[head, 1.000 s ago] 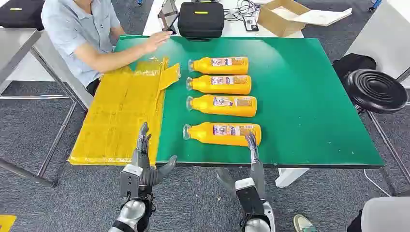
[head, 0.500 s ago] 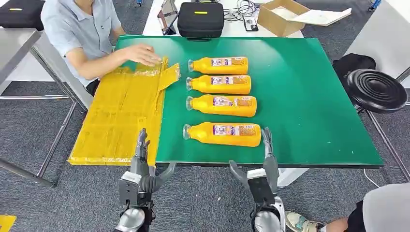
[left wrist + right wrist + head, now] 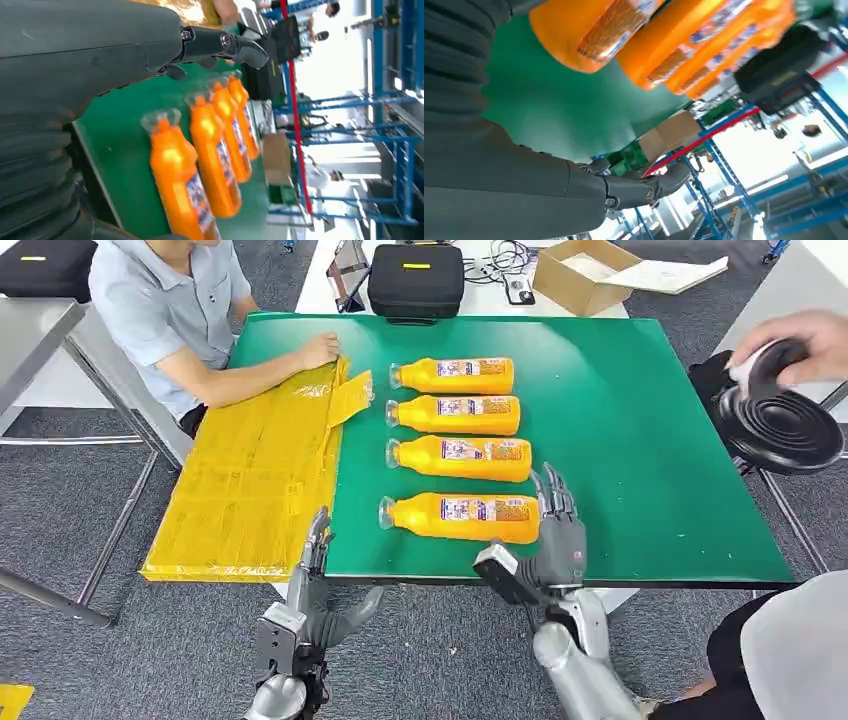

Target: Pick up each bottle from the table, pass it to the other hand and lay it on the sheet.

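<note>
My right hand (image 3: 556, 540) has moved further in over the table in the last sec; a moment ago it was nearer the rim, now it sits right at the base end of the nearest bottle (image 3: 460, 518). Fingers are apart and upright, thumb sticking out toward me, nothing held. Can't tell from the head view whether the fingertips touch the bottle or stop just short; the right wrist view puts the bottle base (image 3: 589, 35) v. close to the palm side, so I'd guess near-contact at most. Left hand (image 3: 318, 600) has also shifted a bit toward the centre, fingers pointing up at the near edge between the yellow sheet (image 3: 250, 480) and the green table (image 3: 640, 440), apart, empty.

All four bottles lie on their sides in a row, caps toward the sheet, none moved. Nothing on the sheet yet, so the task is at its start: reach phase for bottle no. 1.

Also new: the person at the far left has a hand (image 3: 320, 348) pressed on the sheet's far corner, and another person's hand (image 3: 800, 340) is holding a small black-and-white object over the black stool (image 3: 785, 430) off to the right. Neither is in my path.

Next I need the right hand wrapped round the bottle body before lifting; round and slick, it could roll off toward its neighbour.
</note>
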